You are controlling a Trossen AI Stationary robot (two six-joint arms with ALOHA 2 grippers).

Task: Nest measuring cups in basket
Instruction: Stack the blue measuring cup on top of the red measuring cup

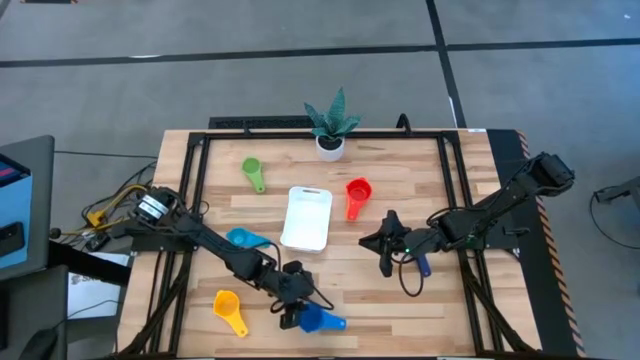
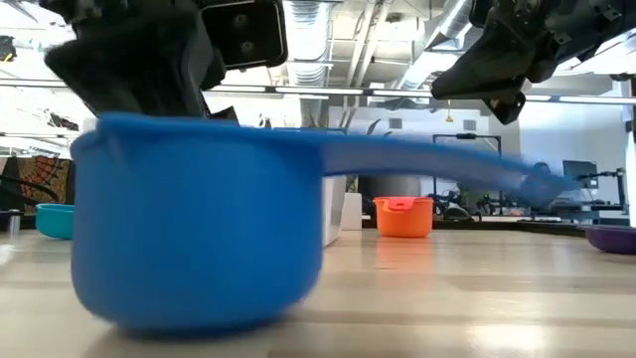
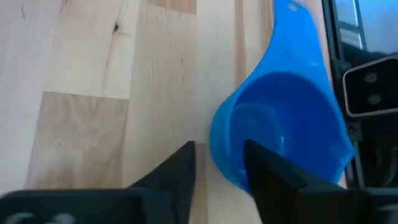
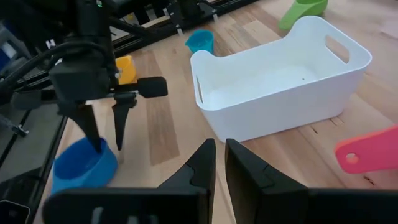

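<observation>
Blue round plastic measuring cup [image 2: 199,234] fills the low view, upright on the wooden table [image 1: 400,190] near its front edge. Over its rim the left gripper [image 3: 221,163] straddles the wall, fingers apart, one inside and one outside, likely ready to pinch. Well behind, the white shallow plastic basket [image 1: 307,217] lies empty. Right gripper [image 4: 219,162] hovers beside it, fingers nearly together, holding nothing

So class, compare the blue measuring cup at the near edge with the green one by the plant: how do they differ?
The blue cup lies near the table's front edge; the green cup lies far back, left of the plant pot. The left gripper straddles the blue cup's rim with open jaws; nothing is near the green cup. The blue bowl looks larger. Both sit outside the empty basket.
</observation>
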